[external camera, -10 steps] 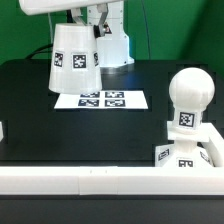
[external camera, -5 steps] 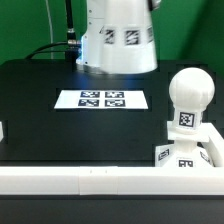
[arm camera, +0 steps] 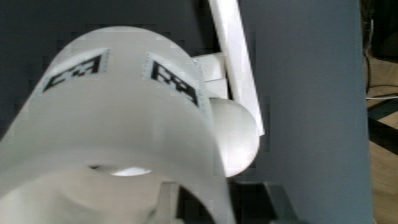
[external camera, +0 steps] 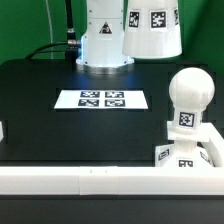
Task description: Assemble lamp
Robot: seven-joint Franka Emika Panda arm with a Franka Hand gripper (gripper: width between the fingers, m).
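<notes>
The white tapered lamp shade [external camera: 152,28] hangs high over the back right of the black table, with square markers on its side. My gripper is above the picture's edge in the exterior view. In the wrist view the shade [arm camera: 125,130] fills most of the picture, and my gripper [arm camera: 210,205] is shut on its wall. The ball bulb [external camera: 190,95] stands upright on the low square base [external camera: 185,152] at the front right, below and a little to the right of the shade.
The marker board [external camera: 102,99] lies flat in the middle of the table. The arm's white pedestal [external camera: 100,45] stands at the back. A white rail [external camera: 80,180] runs along the table's front edge. A small white piece [external camera: 3,130] shows at the left edge.
The shade has been carried from over the back left further up and to the exterior view's right, toward the bulb. Bulb and base have not moved.
</notes>
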